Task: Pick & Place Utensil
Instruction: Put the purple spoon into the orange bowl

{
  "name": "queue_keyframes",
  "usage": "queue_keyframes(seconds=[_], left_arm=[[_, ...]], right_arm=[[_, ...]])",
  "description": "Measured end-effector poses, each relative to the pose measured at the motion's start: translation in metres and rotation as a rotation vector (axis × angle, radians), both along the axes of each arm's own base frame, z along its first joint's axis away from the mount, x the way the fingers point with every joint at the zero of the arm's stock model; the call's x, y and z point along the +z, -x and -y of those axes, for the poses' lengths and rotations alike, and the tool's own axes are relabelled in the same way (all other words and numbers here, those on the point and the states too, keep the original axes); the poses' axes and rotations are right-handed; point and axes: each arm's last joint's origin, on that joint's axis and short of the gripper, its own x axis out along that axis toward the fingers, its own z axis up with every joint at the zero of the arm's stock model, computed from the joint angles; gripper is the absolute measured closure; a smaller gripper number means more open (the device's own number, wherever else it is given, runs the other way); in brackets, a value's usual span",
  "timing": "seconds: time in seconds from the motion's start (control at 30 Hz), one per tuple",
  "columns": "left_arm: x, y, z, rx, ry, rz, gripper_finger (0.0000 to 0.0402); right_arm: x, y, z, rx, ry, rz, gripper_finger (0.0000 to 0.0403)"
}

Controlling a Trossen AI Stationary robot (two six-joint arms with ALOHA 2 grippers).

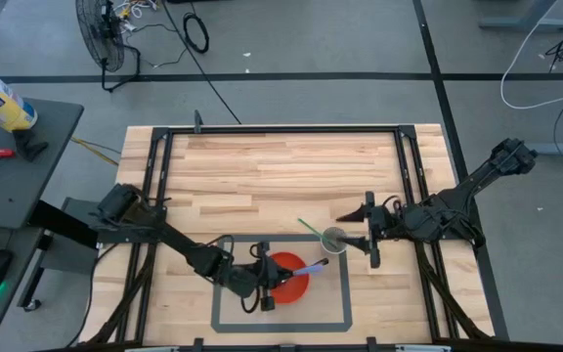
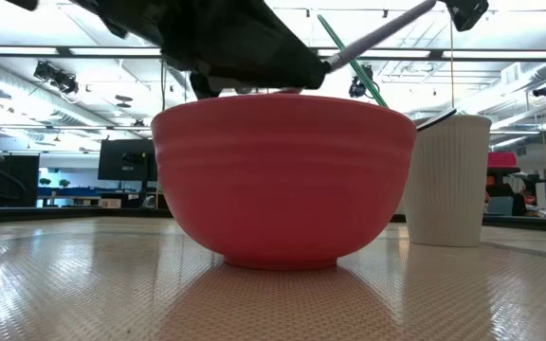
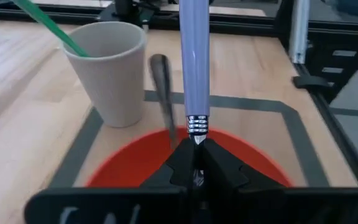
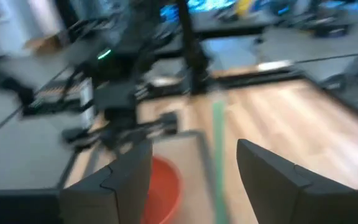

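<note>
A red bowl (image 1: 291, 279) (image 2: 282, 175) (image 3: 135, 162) stands on its foot inside the taped rectangle. A pale ribbed cup (image 1: 334, 240) (image 2: 448, 180) (image 3: 107, 68) stands beside it, with a green stick (image 1: 311, 230) (image 3: 48, 25) leaning on its rim. My left gripper (image 1: 280, 275) (image 3: 194, 155) is over the bowl, shut on a utensil with a lavender handle (image 1: 311, 267) (image 3: 193, 56) (image 2: 377, 33). My right gripper (image 1: 370, 238) (image 4: 194, 168) hovers open just right of the cup. A grey metal stem (image 3: 162, 93) slants up beside the handle. My left gripper pinches the utensil between its two fingers at the metal neck just below the ringed ferrule (image 3: 196, 126). The fingers lie along the utensil. The lavender handle sticks out past the fingertips toward the cup. It is lifted clear above the bowl; its working end is hidden by the gripper.
Grey tape (image 1: 345, 293) (image 3: 253, 104) marks a rectangle on the wooden table around the bowl. A black frame (image 1: 281, 130) runs along the table's edges. The far half of the table (image 1: 281, 176) is bare wood. The green stick (image 4: 218, 155) stands between my right gripper's fingers in its wrist view.
</note>
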Motion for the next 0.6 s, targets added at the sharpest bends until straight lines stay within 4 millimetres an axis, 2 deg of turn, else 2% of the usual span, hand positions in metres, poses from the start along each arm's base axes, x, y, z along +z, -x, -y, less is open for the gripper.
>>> queue_keyframes(seconds=[0.2,0.33,0.43,0.6], left_arm=[[0.004,-0.002,0.001,-0.022,-0.045,0.01,0.0372],[0.005,-0.002,0.002,-0.04,-0.039,0.005,0.0372],[0.004,-0.002,0.002,-0.047,-0.027,-0.008,0.0372],[0.005,-0.001,0.003,-0.07,0.036,-0.019,0.0372]], right_arm=[[-0.024,-0.017,-0.017,0.195,0.079,-0.116,0.0166],[-0.043,-0.033,-0.032,0.282,0.191,-0.138,0.0166],[-0.048,-0.037,-0.041,0.32,0.261,-0.108,0.0166],[-0.044,-0.032,-0.053,0.368,0.338,-0.04,0.0173]])
